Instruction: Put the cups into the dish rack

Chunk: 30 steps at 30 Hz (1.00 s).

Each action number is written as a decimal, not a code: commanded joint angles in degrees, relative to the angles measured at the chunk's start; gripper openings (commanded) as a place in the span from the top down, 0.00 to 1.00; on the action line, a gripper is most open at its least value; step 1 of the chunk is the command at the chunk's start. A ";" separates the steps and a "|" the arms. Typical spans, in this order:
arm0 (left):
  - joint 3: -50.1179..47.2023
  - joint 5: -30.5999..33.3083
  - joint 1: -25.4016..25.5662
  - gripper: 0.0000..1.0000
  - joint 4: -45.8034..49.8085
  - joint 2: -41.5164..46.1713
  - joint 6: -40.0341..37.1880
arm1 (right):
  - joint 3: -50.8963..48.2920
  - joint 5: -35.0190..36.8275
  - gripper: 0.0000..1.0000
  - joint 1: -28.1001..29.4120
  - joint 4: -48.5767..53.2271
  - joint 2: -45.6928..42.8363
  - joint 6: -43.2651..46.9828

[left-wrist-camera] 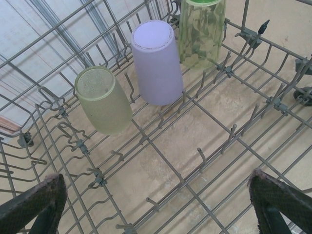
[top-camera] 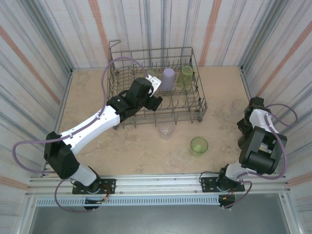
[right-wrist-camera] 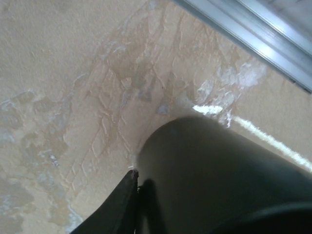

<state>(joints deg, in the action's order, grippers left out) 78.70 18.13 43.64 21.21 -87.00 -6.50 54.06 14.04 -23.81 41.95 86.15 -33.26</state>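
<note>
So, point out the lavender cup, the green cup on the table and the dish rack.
lavender cup (left-wrist-camera: 157, 63), left wrist view, side wall.
green cup on the table (top-camera: 199, 145), top view, inside.
dish rack (top-camera: 199, 91), top view, right wall.

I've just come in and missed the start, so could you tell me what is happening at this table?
The left gripper hangs open and empty above the dish rack, where a lavender cup and two yellow-green cups stand upside down. The right gripper is at the table's right side, a finger against a dark cup; whether it grips is unclear. A clear cup and a green cup sit on the table before the rack.
</note>
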 commanded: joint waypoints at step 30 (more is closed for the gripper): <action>0.06 4.49 1.98 0.01 -0.36 0.00 -3.10 | 5.73 -0.95 1.00 3.92 5.81 -14.16 0.26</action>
<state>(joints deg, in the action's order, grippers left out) 78.70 20.71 45.08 21.19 -87.00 -7.99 56.21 12.60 -20.43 45.74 73.97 -32.91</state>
